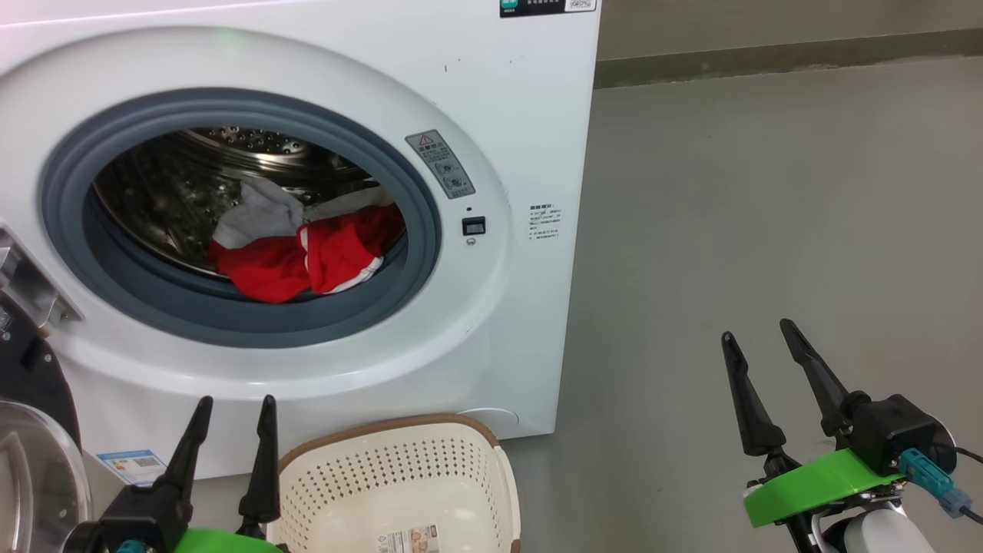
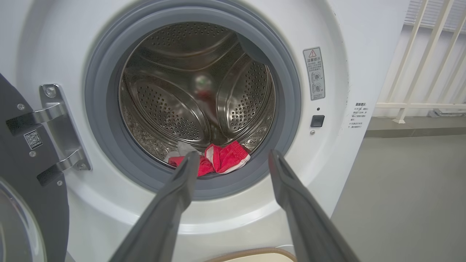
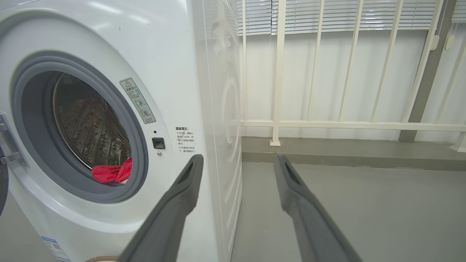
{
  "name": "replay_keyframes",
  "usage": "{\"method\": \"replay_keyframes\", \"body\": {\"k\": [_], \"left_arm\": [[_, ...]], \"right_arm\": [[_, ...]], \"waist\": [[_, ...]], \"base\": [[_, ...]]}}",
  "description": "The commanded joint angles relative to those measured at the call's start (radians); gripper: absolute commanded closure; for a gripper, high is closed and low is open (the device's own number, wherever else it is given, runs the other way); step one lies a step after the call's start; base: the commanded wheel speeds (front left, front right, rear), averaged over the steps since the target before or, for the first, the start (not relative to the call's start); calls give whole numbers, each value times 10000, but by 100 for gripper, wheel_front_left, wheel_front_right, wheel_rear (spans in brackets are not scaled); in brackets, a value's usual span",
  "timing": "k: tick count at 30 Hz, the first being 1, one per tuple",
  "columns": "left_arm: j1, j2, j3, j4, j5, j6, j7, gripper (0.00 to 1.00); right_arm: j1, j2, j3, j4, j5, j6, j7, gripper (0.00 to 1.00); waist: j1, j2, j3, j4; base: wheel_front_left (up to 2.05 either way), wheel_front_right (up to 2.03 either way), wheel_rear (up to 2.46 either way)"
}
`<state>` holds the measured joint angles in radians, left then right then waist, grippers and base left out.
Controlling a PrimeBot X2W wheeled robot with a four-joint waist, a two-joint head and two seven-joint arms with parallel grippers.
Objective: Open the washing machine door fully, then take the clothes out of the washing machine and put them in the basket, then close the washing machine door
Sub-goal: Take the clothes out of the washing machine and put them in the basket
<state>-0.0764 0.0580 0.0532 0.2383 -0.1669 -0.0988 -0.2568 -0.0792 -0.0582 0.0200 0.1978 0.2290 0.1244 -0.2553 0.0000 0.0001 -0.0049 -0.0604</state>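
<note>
Red clothes (image 1: pixel 307 253) low in drum (image 1: pixel 177 192) of washing machine (image 1: pixel 499 115), centre-left of head view; pile partly hidden behind grey ring (image 1: pixel 230 322), I can't count garments. Open washing machine door (image 1: pixel 34 453) cut off at lower-left edge. Cream basket (image 1: pixel 399 476) bottom centre, near side cropped. Both spread, holding nothing: left gripper (image 1: pixel 237 399), right gripper (image 1: pixel 756 330).

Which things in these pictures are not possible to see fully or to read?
Washing machine door: head view, cut off by the left edge.
Clothes: bunched together, lower part behind the grey rubber ring; their number is unclear.
Basket: head view, cut off by the bottom edge.
Warning label: print too small to read.
</note>
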Motion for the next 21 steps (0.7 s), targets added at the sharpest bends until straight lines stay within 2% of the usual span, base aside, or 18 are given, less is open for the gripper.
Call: {"method": "replay_keyframes", "body": {"k": [1,21], "left_arm": [[-186,117,320,-286,51,-54,-49,0],[-211,19,490,-319,38,-23,-49,0]], "right_arm": [[-154,-109,266,-232,55,63,-65,0],[-130,-130,211,-269,39,63,-65,0]], "waist": [[0,-1,-2,-5],[0,-1,-20,-15]], "base": [[12,-12,0],[0,0,0]]}}
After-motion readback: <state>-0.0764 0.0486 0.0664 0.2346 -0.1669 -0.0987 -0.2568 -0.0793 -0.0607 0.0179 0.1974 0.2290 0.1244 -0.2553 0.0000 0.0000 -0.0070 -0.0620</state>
